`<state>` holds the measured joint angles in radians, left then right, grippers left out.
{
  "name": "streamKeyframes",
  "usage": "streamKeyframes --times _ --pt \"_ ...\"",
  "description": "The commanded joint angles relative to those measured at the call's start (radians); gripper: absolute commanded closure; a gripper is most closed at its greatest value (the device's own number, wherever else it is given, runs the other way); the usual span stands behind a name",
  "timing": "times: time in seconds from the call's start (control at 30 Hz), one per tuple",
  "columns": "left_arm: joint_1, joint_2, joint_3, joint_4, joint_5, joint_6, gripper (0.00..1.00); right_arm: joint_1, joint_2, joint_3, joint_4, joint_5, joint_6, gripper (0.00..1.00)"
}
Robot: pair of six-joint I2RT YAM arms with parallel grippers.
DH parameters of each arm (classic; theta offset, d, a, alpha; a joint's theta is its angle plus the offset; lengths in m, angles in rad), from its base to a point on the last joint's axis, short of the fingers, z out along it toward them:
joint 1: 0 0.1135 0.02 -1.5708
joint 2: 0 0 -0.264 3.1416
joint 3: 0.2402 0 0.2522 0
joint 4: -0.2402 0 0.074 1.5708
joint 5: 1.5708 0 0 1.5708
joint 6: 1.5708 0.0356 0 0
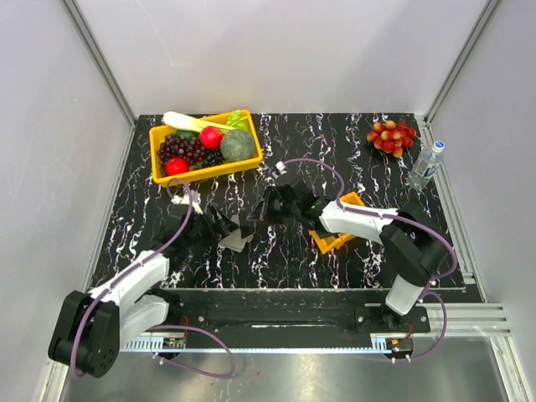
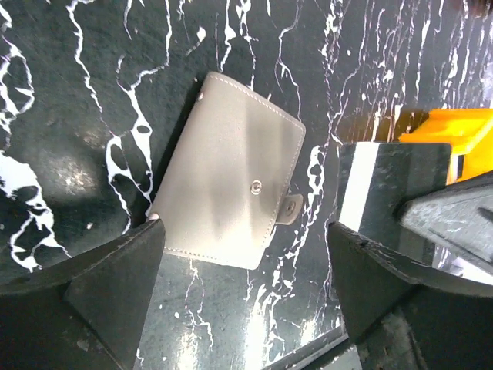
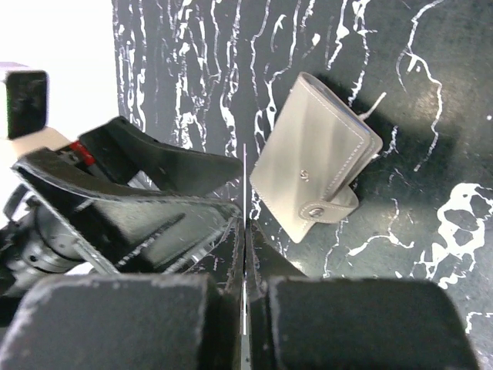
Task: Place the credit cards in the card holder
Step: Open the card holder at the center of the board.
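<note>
Two left fingers (image 2: 115, 293) stand apart, card holder (image 2: 227, 169) lying between.

Top external view: high, from the near side, looking down on the whole desk (image 1: 335, 151). Both wrist views: close, looking down on the desk; both share the card holder (image 2: 227, 169), mid-frame.

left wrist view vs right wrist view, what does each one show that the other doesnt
Only the left wrist view shows the orange tray at its right edge, and the broad dark face of the credit card with its pale stripe. Only the right wrist view shows that card edge-on, a thin line pinched between the shut fingers of the right gripper. Both show the closed card holder lying flat on the marble table, its snap tab unfastened.
</note>
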<state>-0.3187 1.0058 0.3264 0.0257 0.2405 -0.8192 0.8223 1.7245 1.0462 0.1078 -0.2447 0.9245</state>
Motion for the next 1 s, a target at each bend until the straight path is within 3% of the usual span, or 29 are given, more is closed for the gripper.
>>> streamKeyframes --times 0.0,0.37,0.6,0.87,0.97 --pt "0.009 0.014 0.088 -0.084 -0.073 0.066 0.06 0.008 0.012 -0.02 0.013 0.038 0.01 1.0" --pt "0.009 0.172 0.094 -0.03 -0.033 0.071 0.01 0.006 0.095 0.09 -0.071 0.091 -0.042 1.0" --pt "0.009 0.206 0.112 -0.03 0.002 0.089 0.02 0.003 0.063 0.032 -0.158 0.163 -0.055 1.0" --pt "0.007 0.243 0.111 0.026 0.068 0.066 0.14 -0.015 0.0 -0.067 -0.162 0.17 -0.053 1.0" --pt "0.007 0.251 0.093 0.052 0.086 0.052 0.25 -0.029 -0.008 -0.107 -0.117 0.134 -0.027 1.0"
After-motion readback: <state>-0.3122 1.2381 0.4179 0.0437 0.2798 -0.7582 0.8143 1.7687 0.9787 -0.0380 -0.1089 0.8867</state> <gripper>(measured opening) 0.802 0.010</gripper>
